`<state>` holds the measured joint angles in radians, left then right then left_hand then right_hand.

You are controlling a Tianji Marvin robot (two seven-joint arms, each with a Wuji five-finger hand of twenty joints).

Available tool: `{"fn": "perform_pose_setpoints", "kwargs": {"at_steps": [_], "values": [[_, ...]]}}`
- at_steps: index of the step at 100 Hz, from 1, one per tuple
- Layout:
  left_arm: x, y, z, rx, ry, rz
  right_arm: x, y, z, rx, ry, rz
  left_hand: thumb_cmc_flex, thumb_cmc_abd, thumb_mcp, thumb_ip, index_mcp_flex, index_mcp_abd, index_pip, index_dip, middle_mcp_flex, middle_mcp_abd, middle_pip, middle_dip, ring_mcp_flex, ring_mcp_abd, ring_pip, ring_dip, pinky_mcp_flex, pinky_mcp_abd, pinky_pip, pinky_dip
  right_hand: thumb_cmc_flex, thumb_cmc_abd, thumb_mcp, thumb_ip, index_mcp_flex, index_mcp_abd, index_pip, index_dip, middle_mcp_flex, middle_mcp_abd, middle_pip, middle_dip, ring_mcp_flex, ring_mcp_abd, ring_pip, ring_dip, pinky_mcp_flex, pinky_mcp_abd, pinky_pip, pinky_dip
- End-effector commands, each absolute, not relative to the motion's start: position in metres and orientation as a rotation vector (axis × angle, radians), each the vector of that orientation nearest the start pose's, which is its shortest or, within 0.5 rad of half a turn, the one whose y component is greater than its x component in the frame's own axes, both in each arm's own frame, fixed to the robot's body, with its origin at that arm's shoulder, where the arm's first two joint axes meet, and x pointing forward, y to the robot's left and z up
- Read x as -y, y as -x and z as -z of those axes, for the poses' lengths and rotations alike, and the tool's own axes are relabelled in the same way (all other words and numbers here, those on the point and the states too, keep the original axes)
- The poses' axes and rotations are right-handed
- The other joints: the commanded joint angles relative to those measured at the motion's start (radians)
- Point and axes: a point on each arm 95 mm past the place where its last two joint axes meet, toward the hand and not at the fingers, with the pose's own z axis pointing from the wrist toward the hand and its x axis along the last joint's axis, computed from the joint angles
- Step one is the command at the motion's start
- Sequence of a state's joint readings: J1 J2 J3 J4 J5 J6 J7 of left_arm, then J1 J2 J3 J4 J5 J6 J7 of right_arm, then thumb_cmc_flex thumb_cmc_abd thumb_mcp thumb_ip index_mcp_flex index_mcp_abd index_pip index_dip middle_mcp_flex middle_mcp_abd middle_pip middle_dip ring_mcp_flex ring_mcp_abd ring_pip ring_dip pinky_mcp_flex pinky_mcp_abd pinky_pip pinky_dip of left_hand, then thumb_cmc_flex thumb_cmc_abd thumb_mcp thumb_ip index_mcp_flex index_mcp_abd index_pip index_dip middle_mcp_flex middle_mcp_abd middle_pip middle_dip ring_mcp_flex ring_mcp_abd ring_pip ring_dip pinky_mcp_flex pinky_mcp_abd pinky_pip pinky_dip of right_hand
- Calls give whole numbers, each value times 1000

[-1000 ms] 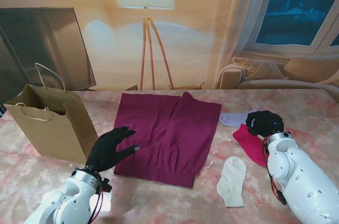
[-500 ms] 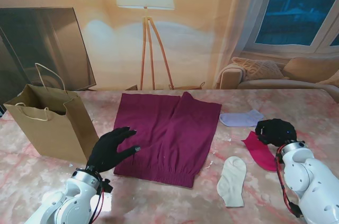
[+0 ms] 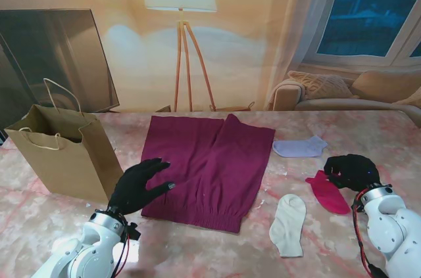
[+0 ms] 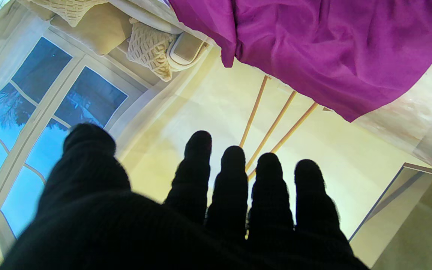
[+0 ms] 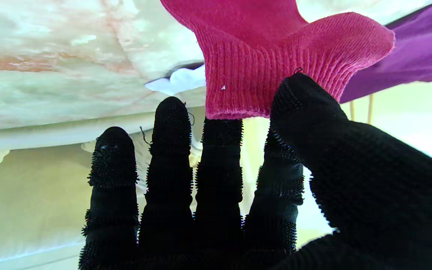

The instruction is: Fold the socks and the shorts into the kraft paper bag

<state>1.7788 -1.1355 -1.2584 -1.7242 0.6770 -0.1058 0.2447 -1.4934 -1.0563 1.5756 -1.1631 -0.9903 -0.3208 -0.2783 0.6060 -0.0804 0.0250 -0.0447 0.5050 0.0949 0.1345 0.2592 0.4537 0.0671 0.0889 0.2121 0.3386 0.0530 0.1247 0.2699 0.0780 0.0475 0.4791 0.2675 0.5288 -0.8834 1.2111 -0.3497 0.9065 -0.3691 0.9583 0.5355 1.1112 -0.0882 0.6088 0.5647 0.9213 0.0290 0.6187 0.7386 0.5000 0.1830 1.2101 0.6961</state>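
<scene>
The maroon shorts (image 3: 210, 163) lie spread flat mid-table, also seen by the left wrist (image 4: 332, 48). My left hand (image 3: 138, 185) hovers open at their near left edge, fingers apart (image 4: 201, 210), holding nothing. The kraft paper bag (image 3: 62, 156) stands open at the left. To the right, my right hand (image 3: 352, 171) pinches the ribbed cuff of the pink sock (image 3: 327, 192). The right wrist view shows that cuff (image 5: 268, 48) caught between thumb and fingers (image 5: 219, 150). A white sock (image 3: 289, 223) lies nearer to me. A lavender sock (image 3: 299, 147) lies farther away.
The table top is pink-veined marble (image 3: 197, 252). A printed backdrop with a floor lamp (image 3: 181, 41), a sofa and a window rises behind the far edge. The bag's handles (image 3: 59, 94) stick up above its rim.
My right hand has moved right and nearer to me, dragging the pink sock along; the lavender sock is now uncovered. The left hand has stayed put.
</scene>
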Motion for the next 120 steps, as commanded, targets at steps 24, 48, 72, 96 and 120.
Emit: {"fn": "perform_pose_setpoints", "kwargs": {"at_steps": [24, 48, 72, 96, 120], "values": [[14, -338, 327, -1134, 1468, 1884, 214, -400, 348, -1305, -1220, -1336, -10, 46, -29, 67, -6, -15, -15, 7, -45, 6, -23, -7, -44, -23, -24, -7, -8, -23, -8, -11, 19, -4, 52, 14, 61, -112, 20, 2, -29, -26, -36, -1, -43, -19, -39, -23, -19, -14, -39, 49], [14, -339, 326, -1137, 1469, 1883, 221, -389, 356, -1360, -1219, -1278, -10, 45, -29, 67, -8, -15, -16, 6, -47, 6, -24, -7, -46, -22, -25, -7, -9, -24, -9, -11, 10, -49, 48, -2, 79, -120, 23, -46, -49, -29, -52, -16, -56, -27, -75, -36, -26, -18, -58, 51], [14, -338, 326, -1138, 1468, 1882, 223, -380, 364, -1427, -1217, -1221, -9, 44, -29, 67, -10, -14, -17, 6, -48, 6, -24, -7, -46, -24, -24, -7, -9, -23, -9, -11, -20, -66, 47, -16, 72, -109, 31, -96, -83, -37, -51, -31, -76, -38, -98, -46, -33, -32, -76, 50], [13, -337, 326, -1142, 1470, 1877, 220, -368, 360, -1529, -1209, -1180, -7, 43, -29, 67, -14, -14, -19, 5, -53, 7, -26, -8, -50, -23, -26, -8, -10, -23, -10, -12, -223, -33, -78, -12, 5, -6, -70, -191, -180, -32, -53, -90, -160, -38, -144, -56, -83, -48, -139, 54], [13, -337, 325, -1145, 1471, 1874, 211, -361, 348, -1544, -1179, -1223, -11, 45, -30, 67, -17, -15, -20, 5, -57, 6, -26, -9, -53, -24, -27, -8, -11, -24, -12, -13, -450, 216, -255, 165, 155, 31, -192, -16, -215, -14, -99, -127, -214, -24, -159, -55, -126, -34, -176, 86]]}}
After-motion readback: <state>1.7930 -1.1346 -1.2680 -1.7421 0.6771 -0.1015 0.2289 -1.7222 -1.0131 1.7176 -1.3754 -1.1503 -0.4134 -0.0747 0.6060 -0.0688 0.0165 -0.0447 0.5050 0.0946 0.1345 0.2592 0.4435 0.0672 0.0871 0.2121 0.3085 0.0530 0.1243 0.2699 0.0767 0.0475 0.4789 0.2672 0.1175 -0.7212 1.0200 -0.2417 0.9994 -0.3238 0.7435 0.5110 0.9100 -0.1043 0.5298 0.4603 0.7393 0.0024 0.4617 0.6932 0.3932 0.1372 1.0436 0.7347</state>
